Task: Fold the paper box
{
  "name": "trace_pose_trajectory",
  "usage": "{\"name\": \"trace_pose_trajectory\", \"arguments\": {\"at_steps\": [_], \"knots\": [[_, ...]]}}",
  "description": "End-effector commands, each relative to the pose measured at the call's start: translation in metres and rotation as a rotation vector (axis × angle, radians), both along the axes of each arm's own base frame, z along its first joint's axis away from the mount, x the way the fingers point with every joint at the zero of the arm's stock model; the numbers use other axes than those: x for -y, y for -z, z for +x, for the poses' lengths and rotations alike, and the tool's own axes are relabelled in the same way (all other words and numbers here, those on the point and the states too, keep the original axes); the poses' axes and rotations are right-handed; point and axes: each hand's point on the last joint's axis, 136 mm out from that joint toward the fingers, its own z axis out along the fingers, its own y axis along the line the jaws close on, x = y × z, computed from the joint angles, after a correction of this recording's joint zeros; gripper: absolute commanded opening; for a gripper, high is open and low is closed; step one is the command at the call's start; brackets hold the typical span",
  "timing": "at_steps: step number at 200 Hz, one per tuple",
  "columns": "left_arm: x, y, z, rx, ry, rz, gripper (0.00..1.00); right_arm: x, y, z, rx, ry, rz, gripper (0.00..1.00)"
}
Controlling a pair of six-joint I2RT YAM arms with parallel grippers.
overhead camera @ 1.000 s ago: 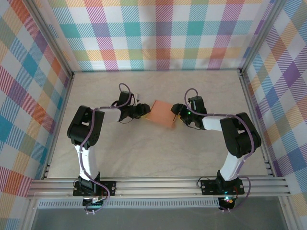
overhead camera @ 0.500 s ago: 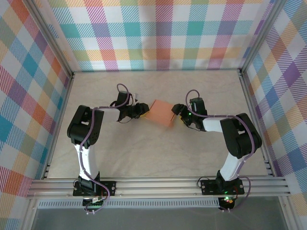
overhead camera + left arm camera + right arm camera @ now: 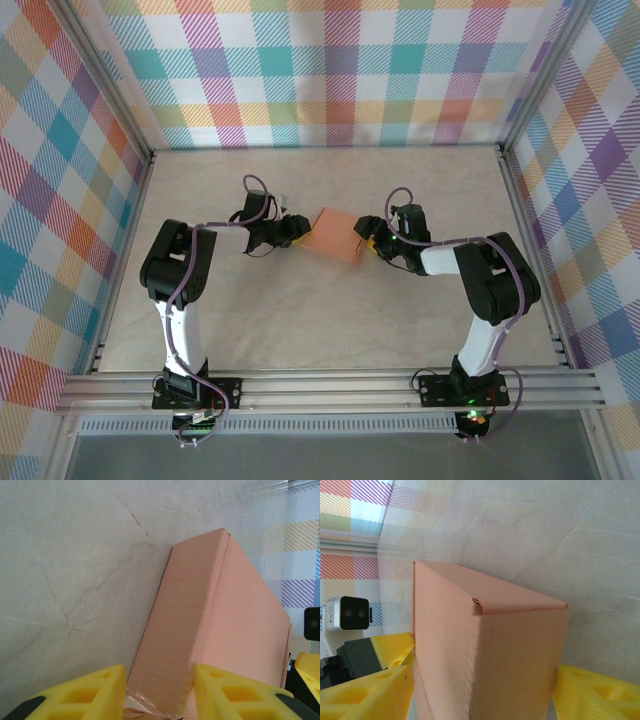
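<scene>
Paper box (image 3: 335, 237) sits mid-table (image 3: 300, 330), between the two arms, held from both ends. It already reads as a closed, shallow block, not a flat sheet, so my guess is this is the late stage: squaring up and seating the last flap. Left gripper (image 3: 297, 231) comes in from the box's left end. On its wrist view the yellow fingers (image 3: 80, 695) straddle that end, one on each side of the narrow side panel and tight against the card, so it looks clamped on. The corner nearest that wrist camera is ragged and slightly crumpled. Right gripper (image 3: 367, 243) takes the opposite end across the full width. Its fingers (image 3: 600, 695) stand wide but press both flanks, so that is a grip too, not slack. Along the top edge by the right gripper a small curled nick shows where a flap meets the face, and that seam looks not quite flush. Next move likely calls for one arm to steady the box while the other lets go and presses that edge down, gently, since thin card will buckle under a hard squeeze.
</scene>
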Motion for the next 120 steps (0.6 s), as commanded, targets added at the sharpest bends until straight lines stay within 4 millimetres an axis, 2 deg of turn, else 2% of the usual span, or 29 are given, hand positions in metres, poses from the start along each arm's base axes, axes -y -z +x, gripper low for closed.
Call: {"name": "trace_pose_trajectory", "arguments": {"at_steps": [1,33,77,94,120], "knots": [[-0.016,0.037,-0.010,-0.112,-0.041,0.054,0.39,-0.006,-0.011,0.004,0.055,-0.016,0.070,0.68],[-0.016,0.038,-0.011,-0.113,-0.042,0.055,0.39,-0.008,-0.015,0.004,0.074,-0.023,0.083,0.60],[-0.017,0.028,-0.011,-0.084,-0.029,0.063,0.43,-0.006,-0.018,0.004,0.070,-0.011,0.083,0.50],[-0.019,0.020,-0.011,-0.056,-0.030,0.074,0.46,-0.005,-0.019,0.003,0.068,-0.008,0.079,0.46],[-0.022,0.003,-0.009,-0.002,-0.026,0.096,0.50,-0.004,-0.022,0.004,0.071,-0.004,0.074,0.44]]}}
